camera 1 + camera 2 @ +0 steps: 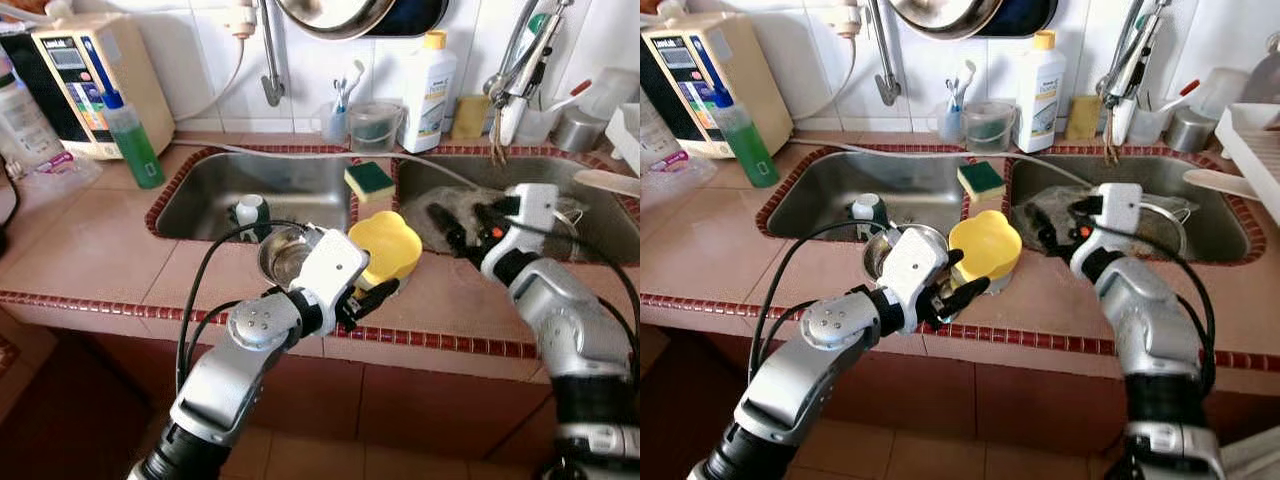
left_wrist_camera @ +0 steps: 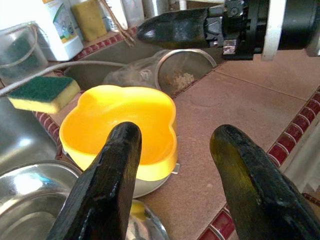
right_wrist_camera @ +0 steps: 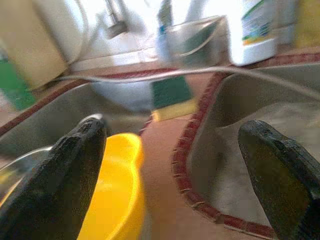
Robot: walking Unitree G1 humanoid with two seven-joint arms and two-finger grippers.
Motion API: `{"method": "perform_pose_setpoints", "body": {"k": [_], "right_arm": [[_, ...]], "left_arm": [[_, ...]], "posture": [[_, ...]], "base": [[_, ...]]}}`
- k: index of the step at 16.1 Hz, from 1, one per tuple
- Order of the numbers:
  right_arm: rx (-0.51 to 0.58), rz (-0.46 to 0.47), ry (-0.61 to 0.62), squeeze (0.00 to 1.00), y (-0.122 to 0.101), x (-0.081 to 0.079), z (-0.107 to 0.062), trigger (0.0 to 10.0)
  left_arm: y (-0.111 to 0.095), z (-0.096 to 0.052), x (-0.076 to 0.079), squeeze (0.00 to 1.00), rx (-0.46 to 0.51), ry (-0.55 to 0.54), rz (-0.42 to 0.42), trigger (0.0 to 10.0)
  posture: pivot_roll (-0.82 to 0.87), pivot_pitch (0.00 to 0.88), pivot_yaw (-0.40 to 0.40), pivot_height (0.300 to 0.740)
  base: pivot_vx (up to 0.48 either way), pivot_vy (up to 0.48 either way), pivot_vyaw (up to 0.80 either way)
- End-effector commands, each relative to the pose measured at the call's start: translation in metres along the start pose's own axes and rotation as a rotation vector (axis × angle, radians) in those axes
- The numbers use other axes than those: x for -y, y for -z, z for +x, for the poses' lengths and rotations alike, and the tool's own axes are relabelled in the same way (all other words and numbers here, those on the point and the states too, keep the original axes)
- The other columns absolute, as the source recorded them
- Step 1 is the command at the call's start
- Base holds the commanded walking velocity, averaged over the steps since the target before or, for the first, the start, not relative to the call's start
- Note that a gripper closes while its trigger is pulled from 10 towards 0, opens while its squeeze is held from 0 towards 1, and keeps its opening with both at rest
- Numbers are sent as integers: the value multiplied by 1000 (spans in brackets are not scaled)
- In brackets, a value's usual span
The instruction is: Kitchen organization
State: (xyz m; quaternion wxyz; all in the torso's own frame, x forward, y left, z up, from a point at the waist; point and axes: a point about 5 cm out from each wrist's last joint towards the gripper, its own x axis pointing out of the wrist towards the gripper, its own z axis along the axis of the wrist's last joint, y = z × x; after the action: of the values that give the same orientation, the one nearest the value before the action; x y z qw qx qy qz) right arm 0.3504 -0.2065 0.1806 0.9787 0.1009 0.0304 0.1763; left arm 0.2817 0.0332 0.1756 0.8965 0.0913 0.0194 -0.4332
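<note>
Spanning the view is a tan tiled table with a dark red tile trim along its front edge and around two steel sinks set side by side. On the strip between the sinks, near the front edge, a yellow bowl sits in a steel dish, touching a steel bowl on its left; a sponge lies farther back on the same strip. The left gripper is at the yellow bowl's near rim, jaws wide and holding nothing. The right gripper hovers over the right sink's front left corner, jaws wide and empty, with a strainer in the sink below. Along the white tiled back wall stand a white bottle, cups and a utensil rack; a green bottle and a beige appliance occupy the back left corner. Bare tile lies open on the left of the table and in front of the right sink.
</note>
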Motion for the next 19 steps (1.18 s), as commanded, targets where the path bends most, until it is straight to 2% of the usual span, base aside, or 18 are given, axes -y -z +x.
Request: {"method": "perform_pose_setpoints", "body": {"k": [1,4,5,6,13,15,16,18,19], "right_arm": [[-34,8,-54,0,0,-5,5,10000],[-96,29,-111,0,3,-7,11,10000],[-121,54,-127,0,3,-6,14,10000],[-127,81,-132,0,2,-5,17,10000],[-235,162,-103,0,8,5,25,10000],[-278,207,-113,0,13,5,24,9216],[-306,209,-111,0,17,6,23,5529],[-324,226,-86,0,21,10,20,2275],[-328,228,-72,0,21,12,19,0]], "left_arm": [[-5,-2,-3,0,-4,-20,2,10000],[-6,-3,-7,0,-4,-39,26,10000],[-8,-4,-9,0,-2,-48,-5,10000],[-8,-5,-10,0,-2,-55,16,10000],[-12,-6,-11,0,4,-81,23,10000],[-12,-6,-10,0,5,-89,30,10000],[-13,-6,-10,0,8,-91,30,10000],[-13,-6,-9,0,11,-93,30,10000],[-13,-5,-9,0,12,-94,30,10000]], "posture": [[-243,41,68,740],[-234,43,63,740],[-226,43,58,740],[-224,43,55,740],[-215,47,37,740],[-213,42,31,740],[-214,39,27,740],[-215,34,24,740],[-217,32,25,740]], "base": [[0,0,0],[0,0,0],[0,0,0],[0,0,0],[0,0,0],[0,0,0],[0,0,0],[0,0,0],[0,0,0]]}}
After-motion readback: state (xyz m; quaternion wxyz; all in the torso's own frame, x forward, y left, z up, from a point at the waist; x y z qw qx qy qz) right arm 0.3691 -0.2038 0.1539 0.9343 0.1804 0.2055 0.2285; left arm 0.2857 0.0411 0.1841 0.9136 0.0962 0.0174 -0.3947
